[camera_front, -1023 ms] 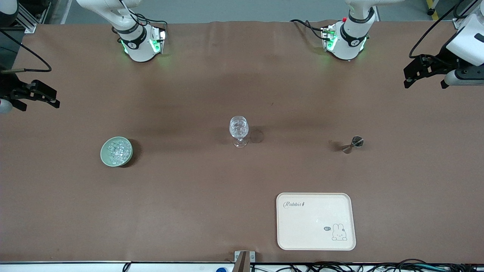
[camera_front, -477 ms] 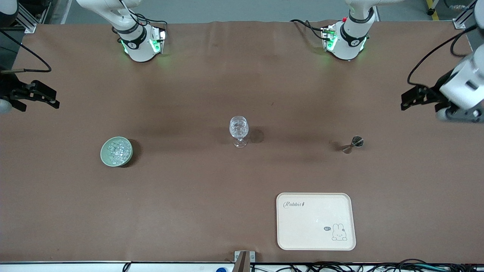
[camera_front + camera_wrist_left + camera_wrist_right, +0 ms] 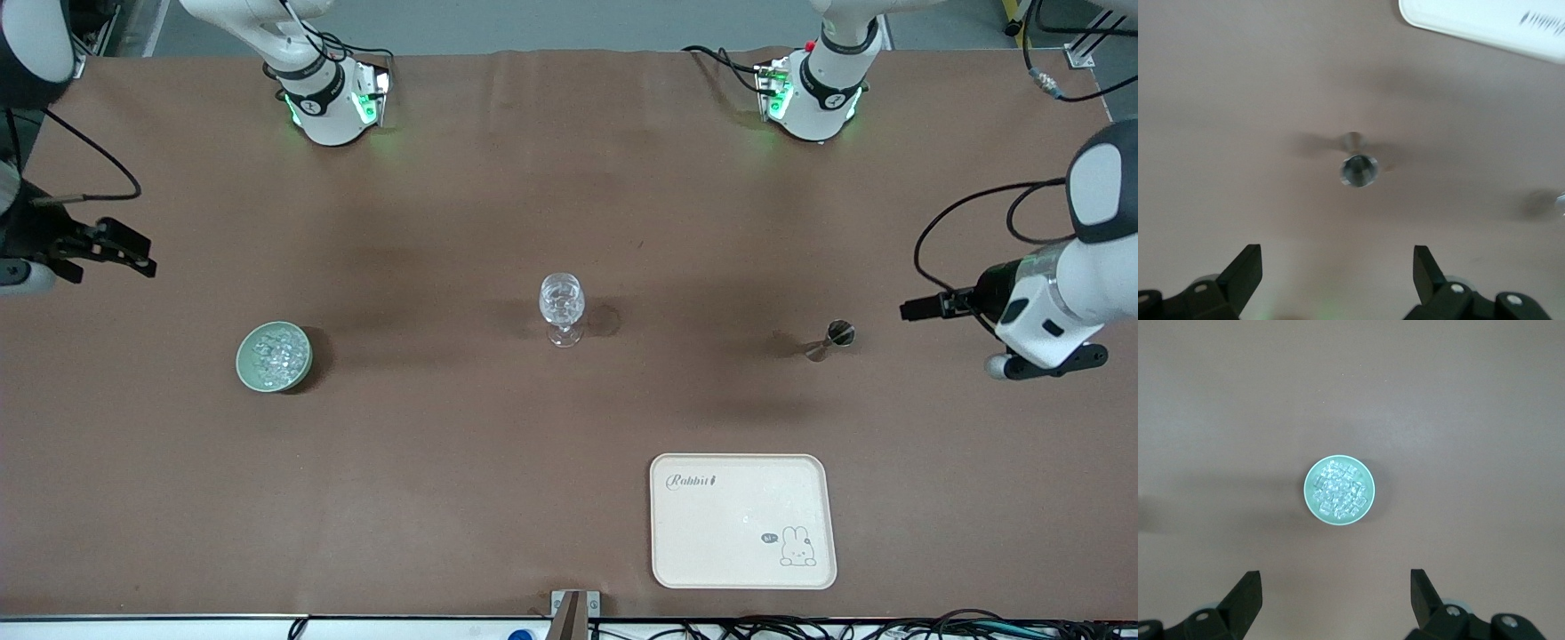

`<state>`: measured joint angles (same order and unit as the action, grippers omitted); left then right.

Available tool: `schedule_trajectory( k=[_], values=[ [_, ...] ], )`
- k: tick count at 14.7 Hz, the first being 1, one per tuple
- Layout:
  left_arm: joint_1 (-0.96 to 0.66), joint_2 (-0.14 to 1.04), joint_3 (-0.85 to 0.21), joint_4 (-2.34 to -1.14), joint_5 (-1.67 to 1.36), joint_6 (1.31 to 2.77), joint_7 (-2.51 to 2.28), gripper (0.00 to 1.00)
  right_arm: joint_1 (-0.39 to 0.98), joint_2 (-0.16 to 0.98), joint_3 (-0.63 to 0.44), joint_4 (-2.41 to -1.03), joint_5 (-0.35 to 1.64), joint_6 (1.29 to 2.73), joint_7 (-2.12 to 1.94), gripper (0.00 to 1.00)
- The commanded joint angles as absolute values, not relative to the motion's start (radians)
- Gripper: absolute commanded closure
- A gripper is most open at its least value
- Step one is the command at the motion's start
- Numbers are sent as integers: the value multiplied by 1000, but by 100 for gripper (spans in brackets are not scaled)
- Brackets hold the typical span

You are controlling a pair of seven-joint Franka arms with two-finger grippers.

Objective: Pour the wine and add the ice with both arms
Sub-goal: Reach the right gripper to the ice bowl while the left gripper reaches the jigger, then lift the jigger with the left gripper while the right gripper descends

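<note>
- Over the table's left-arm end, the left gripper (image 3: 1335,280) hangs with fingers spread and empty, near the small metal jigger (image 3: 830,339).
- Best to centre the jaws around the jigger's narrow waist before closing, keeping it upright.
- Over the right-arm end, the right gripper (image 3: 1335,600) is likewise spread, near the green bowl (image 3: 274,356) holding the ice (image 3: 1339,489).
- Between them stands the stemmed glass (image 3: 562,309).

Left claw (image 3: 1331,277) and right claw (image 3: 1331,597) — both agape
</note>
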<state>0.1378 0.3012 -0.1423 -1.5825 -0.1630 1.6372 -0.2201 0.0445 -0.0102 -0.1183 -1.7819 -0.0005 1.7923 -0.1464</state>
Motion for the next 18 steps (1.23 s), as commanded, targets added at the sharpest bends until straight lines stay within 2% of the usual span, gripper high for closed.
schedule_trajectory(
  k=[1,4,5,9,13,18],
  values=[
    [218,343,-146,-1652,-300,1703,-276,0,29,32,-113,-1861,14,1905,-158,2],
    [279,432,-146,-1658,-411,1707,-319,1,-8,133,-112,-1914,14,2052,-158,2],
    [299,461,-146,-1660,-446,1706,-354,9,-8,168,-112,-1927,14,2101,-158,2],
    [345,569,-146,-1657,-569,1704,-431,9,-5,293,-112,-1931,14,2213,-155,3],
    [380,666,-146,-1651,-673,1704,-526,9,5,363,-107,-1931,17,2255,-143,6],
    [379,725,-146,-1644,-733,1706,-571,10,21,397,-107,-1936,115,2267,-137,10]
  ],
)
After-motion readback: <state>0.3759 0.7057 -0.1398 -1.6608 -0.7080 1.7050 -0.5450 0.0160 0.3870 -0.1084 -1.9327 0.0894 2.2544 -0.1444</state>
